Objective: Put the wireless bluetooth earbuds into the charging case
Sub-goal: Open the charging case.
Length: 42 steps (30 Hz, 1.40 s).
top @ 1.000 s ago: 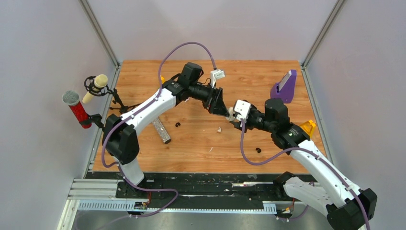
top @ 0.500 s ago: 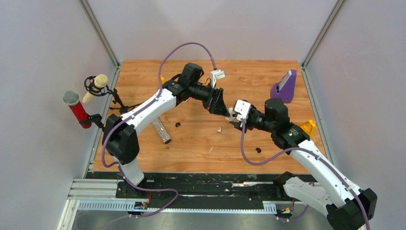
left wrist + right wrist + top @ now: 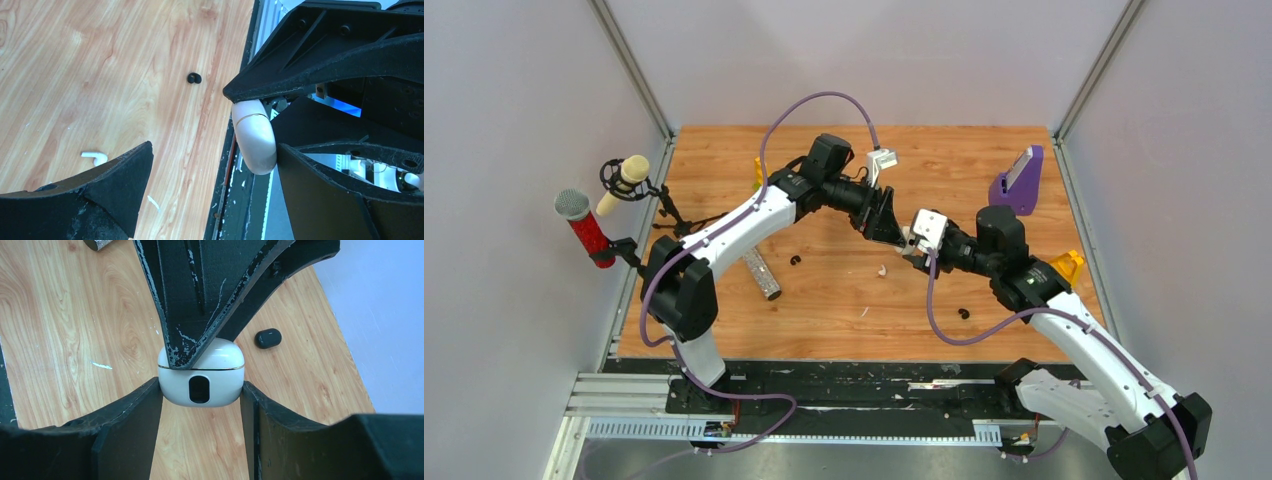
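Observation:
My right gripper [image 3: 911, 246] is shut on a white charging case [image 3: 907, 238] and holds it above the table with its lid closed. In the right wrist view the case [image 3: 201, 375] sits between my fingers at the gripper [image 3: 201, 392]. My left gripper [image 3: 892, 230] is open. One of its fingers [image 3: 200, 300] presses on the case's lid. In the left wrist view the case [image 3: 254, 135] lies against the right finger of the gripper [image 3: 214, 150]. A white earbud [image 3: 883, 270] [image 3: 95, 157] and two black earbuds [image 3: 795, 261] [image 3: 964, 314] lie on the table.
A black oval case [image 3: 268, 338] lies on the wood beyond the white case. A grey cylinder [image 3: 761, 272], a purple stand [image 3: 1017, 180], yellow pieces [image 3: 1066, 265] [image 3: 758, 172] and two microphones [image 3: 584, 225] at the left edge stand around. A white sliver [image 3: 153, 202] lies near the front.
My left arm has shifted a little to the right, uncovering the yellow piece behind it. The right gripper keeps hold of the white case.

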Each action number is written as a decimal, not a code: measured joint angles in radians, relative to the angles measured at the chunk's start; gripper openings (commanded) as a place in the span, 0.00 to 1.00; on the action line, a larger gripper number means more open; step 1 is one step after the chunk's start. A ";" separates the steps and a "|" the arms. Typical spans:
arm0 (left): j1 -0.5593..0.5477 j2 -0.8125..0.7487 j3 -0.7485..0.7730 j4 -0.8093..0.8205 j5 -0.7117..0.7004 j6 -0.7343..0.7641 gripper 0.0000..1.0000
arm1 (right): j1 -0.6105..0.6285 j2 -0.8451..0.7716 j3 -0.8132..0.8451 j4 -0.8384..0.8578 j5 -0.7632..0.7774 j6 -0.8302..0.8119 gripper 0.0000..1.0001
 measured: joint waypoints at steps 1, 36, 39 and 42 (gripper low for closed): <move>0.001 0.000 0.000 0.000 0.000 0.000 1.00 | 0.000 0.000 0.000 0.000 0.000 0.000 0.00; 0.097 -0.036 -0.040 0.039 0.021 -0.037 1.00 | 0.000 -0.014 0.000 0.005 0.014 0.012 0.00; 0.111 -0.048 -0.053 0.058 0.032 -0.049 1.00 | 0.000 -0.014 0.000 0.005 0.016 0.012 0.00; 0.112 -0.061 -0.059 0.077 0.043 -0.060 1.00 | 0.000 -0.011 0.000 0.007 0.019 0.014 0.00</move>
